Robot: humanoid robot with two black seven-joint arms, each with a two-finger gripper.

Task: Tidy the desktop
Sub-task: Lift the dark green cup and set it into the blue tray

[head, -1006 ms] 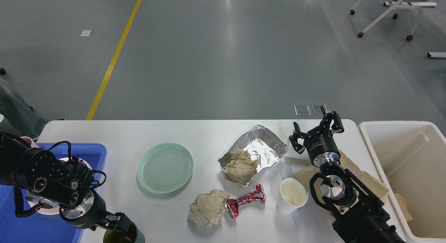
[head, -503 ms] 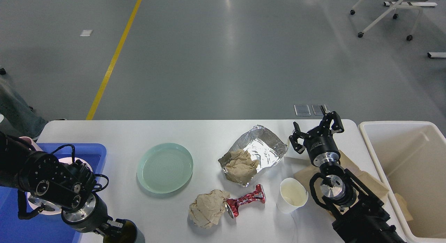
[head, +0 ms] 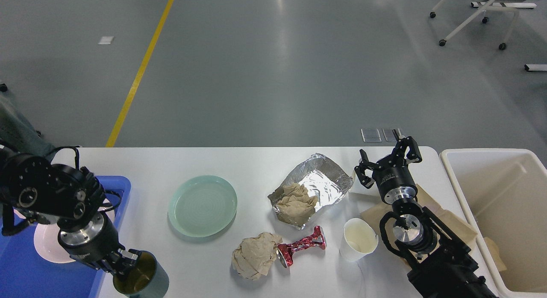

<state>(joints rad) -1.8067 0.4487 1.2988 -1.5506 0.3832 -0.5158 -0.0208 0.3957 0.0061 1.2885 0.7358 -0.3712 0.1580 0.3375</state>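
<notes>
The left end effector point(head: 124, 264) is clamped on the rim of a dark green cup point(head: 141, 281), just right of the blue tray point(head: 51, 281), likely its destination. The right end effector point(head: 386, 159), fingers apart, hangs over the littered worktop point(head: 171, 161) far right of the tray

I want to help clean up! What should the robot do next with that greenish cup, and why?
Probably carry the cup sideways over the blue tray and set it down by the white dish. The left pincer grips the cup's rim at the desktop's near edge, right beside the tray.
</notes>
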